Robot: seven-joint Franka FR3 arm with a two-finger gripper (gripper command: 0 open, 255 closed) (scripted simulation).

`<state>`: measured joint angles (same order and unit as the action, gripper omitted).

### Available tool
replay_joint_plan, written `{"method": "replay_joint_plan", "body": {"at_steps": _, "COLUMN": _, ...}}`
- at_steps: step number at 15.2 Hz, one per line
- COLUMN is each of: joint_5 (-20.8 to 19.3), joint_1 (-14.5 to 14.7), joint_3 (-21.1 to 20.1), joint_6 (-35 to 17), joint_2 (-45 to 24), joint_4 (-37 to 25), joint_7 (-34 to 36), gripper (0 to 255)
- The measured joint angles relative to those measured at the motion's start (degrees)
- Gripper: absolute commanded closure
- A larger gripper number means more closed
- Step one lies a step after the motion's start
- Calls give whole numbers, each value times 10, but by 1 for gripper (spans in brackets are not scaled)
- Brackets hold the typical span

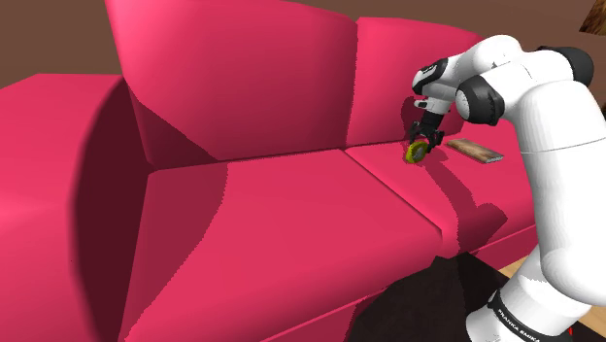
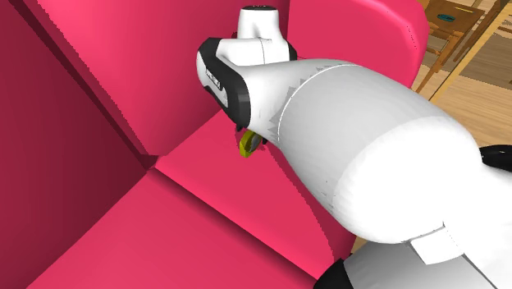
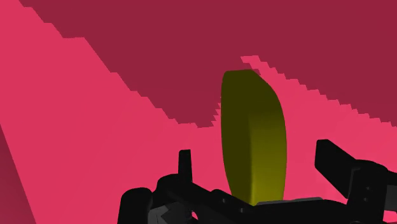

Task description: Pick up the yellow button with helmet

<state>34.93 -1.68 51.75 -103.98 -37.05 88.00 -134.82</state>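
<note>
While the claw [image 3: 253,150] stands spread, the yellow button [image 3: 253,121] sits upright between its fingers, touching neither.

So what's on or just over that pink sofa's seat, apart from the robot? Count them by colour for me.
Yellow: 1, the round button
Brown: 1, a flat board
Total: 2

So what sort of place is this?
Probably a living room in a house: a big pink-red sofa, a wooden floor beside it, and what looks like a wooden chair beyond.
</note>
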Motion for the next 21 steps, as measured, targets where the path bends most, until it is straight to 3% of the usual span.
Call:
{"method": "replay_joint_plan", "body": {"at_steps": 10, "joint_5": 1, "joint_1": -1, "joint_3": 0, "joint_6": -2, "joint_2": -1, "joint_4": 1, "joint_7": -1, "gripper": 255}}
{"method": "replay_joint_plan", "body": {"at_steps": 21, "joint_5": -21, "joint_1": -3, "joint_3": 14, "joint_6": 57, "joint_2": 22, "joint_4": -45, "joint_7": 18, "gripper": 255}}
